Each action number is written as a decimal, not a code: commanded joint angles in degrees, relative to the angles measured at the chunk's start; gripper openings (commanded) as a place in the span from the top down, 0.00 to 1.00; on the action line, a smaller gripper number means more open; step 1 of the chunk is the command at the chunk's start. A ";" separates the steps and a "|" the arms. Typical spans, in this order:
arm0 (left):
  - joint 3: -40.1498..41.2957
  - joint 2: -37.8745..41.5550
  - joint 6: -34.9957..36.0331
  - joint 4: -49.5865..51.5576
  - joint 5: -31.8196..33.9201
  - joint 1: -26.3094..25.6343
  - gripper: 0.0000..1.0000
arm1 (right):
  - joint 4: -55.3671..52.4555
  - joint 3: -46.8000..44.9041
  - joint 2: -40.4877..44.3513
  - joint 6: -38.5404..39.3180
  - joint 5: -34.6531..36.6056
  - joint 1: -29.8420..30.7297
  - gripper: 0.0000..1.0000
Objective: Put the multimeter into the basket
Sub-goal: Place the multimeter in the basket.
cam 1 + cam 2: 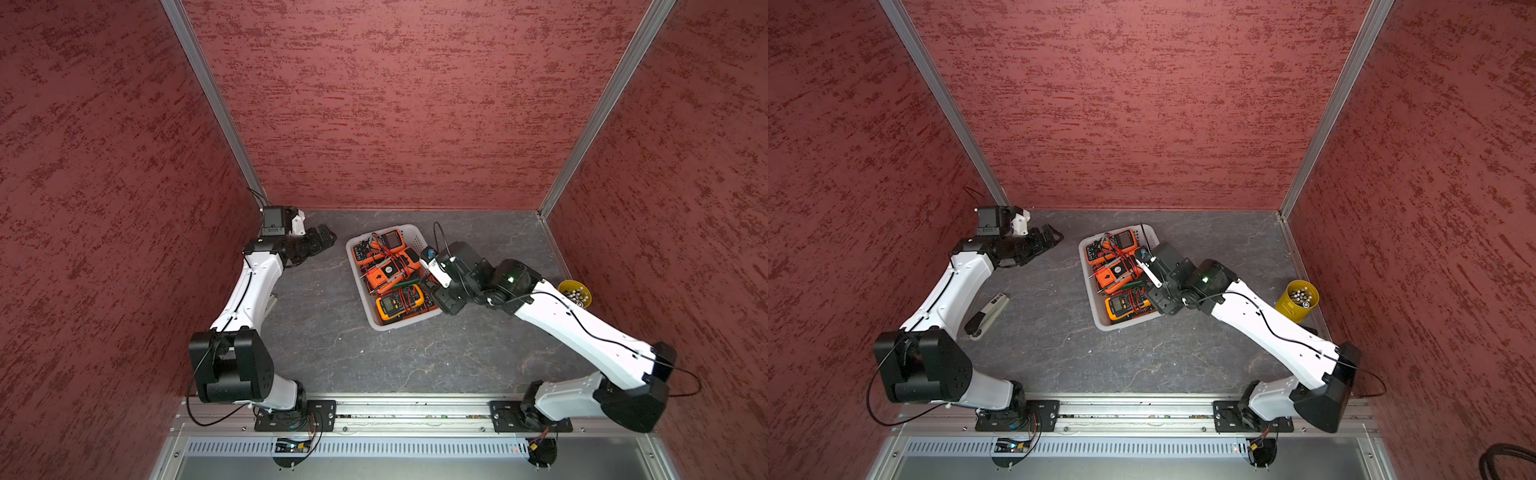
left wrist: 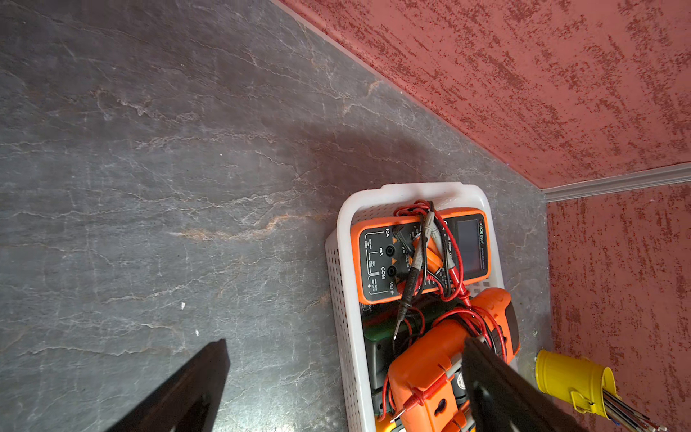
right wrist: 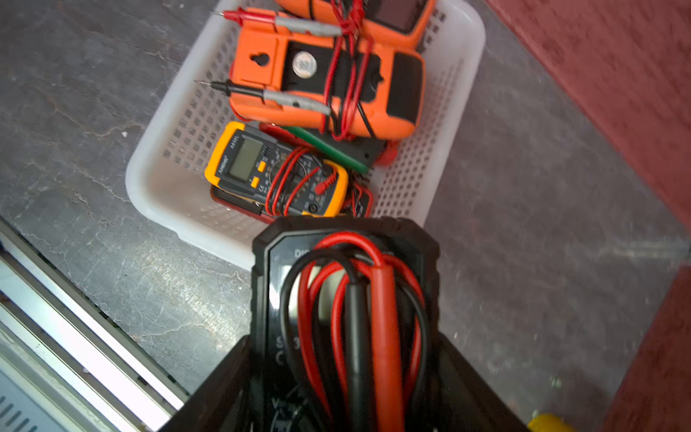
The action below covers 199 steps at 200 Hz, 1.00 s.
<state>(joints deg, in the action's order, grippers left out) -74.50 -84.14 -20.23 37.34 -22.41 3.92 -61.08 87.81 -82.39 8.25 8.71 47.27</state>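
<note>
Right gripper [image 3: 346, 374] [image 1: 446, 301] [image 1: 1163, 301]: pinched on a black multimeter [image 3: 336, 226], one finger along each long side. Red and black leads [image 3: 381, 299] are wound round the meter's face.
Multimeter place: held at the near right corner of the basket [image 3: 149, 187] [image 1: 395, 326] [image 1: 1121, 324] [image 2: 340, 262], not lying in it. In both top views it is hard to tell apart from the black gripper.
Multimeter axis: the long axis is in line with the gripper. The free end points away from the gripper toward the basket and overlaps its near rim in the right wrist view. The face is turned to that camera.
Left gripper [image 1: 324, 237] [image 1: 1050, 237] [image 2: 346, 342]: spread wide, holding nothing, at the far left of the table [image 1: 324, 332], apart from the basket.
Basket shape: one, white and perforated. Its long axis runs near to far, slightly slanted.
Meters in basket: two orange meters [image 1: 380, 276] [image 3: 258, 93], one of them back up with probes clipped on, and one yellow meter [image 1: 399, 306] [image 3: 220, 157]. A green edge and a red edge show beneath, so the full count cannot be told.
Cup [image 1: 569, 286] [image 1: 1293, 307] [image 2: 568, 377]: one, yellow, holding thin sticks, by the right wall, well apart from the basket.
Tool: one pale stapler-like tool [image 1: 988, 313] lies on the table beside the left arm.
Surround: the table is grey and stone-patterned, with red walls [image 1: 395, 104] on three sides.
</note>
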 commanded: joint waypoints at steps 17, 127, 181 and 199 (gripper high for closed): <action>1.08 3.26 -2.76 -2.81 0.87 0.12 0.00 | 2.75 8.43 -12.13 21.12 -11.45 -3.15 0.87; 1.03 2.78 -5.50 -4.04 4.56 0.48 0.00 | -4.73 14.38 -27.81 33.09 -12.42 2.54 0.89; 0.19 1.17 -5.62 -4.06 4.48 1.52 0.00 | -4.22 18.76 -32.19 35.23 -11.07 4.39 0.82; 0.20 1.08 -5.76 -4.07 4.27 1.88 0.00 | -4.09 19.95 -33.93 35.73 -9.63 4.80 0.74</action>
<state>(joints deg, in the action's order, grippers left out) -73.56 -82.85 -25.32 34.65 -18.72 5.19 -65.36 104.99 -114.78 42.09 -3.73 51.42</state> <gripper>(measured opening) 0.996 0.682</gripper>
